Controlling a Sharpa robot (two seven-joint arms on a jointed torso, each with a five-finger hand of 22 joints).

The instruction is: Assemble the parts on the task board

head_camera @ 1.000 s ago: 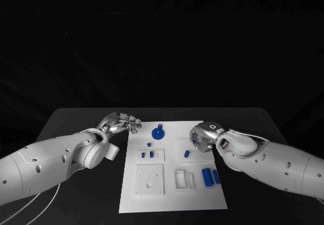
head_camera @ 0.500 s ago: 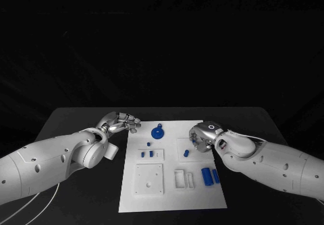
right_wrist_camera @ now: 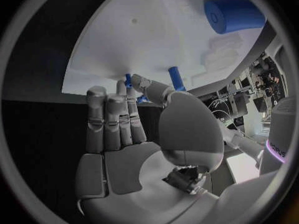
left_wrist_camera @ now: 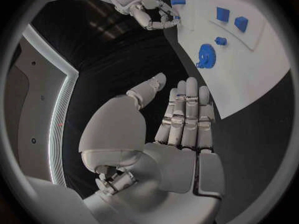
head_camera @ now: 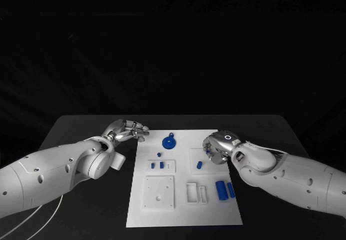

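Observation:
The white task board [head_camera: 184, 210] lies mid-table. On it are a blue round gear piece [head_camera: 169, 143], small blue pegs [head_camera: 153, 164] [head_camera: 199, 163] and two blue cylinders [head_camera: 220, 189]. My right hand [head_camera: 216, 146] hovers over the board's right side and pinches a small blue peg [right_wrist_camera: 128, 78] between thumb and fingertip. Just in front of it stands another peg [right_wrist_camera: 176, 78]. My left hand [head_camera: 128, 131] hangs off the board's far left corner, fingers partly open, holding nothing. The left wrist view shows this hand [left_wrist_camera: 181, 119], the gear piece [left_wrist_camera: 204, 55] and the right hand [left_wrist_camera: 146, 7].
A raised white square plate [head_camera: 159, 191] and a white slotted block [head_camera: 196, 191] sit on the board's near half. Black table [head_camera: 86, 130] surrounds the board on all sides. My right forearm [head_camera: 288, 175] reaches across the table's right side.
The right forearm has stayed put. Both hands stay almost where they were, and the parts on the board have not moved.

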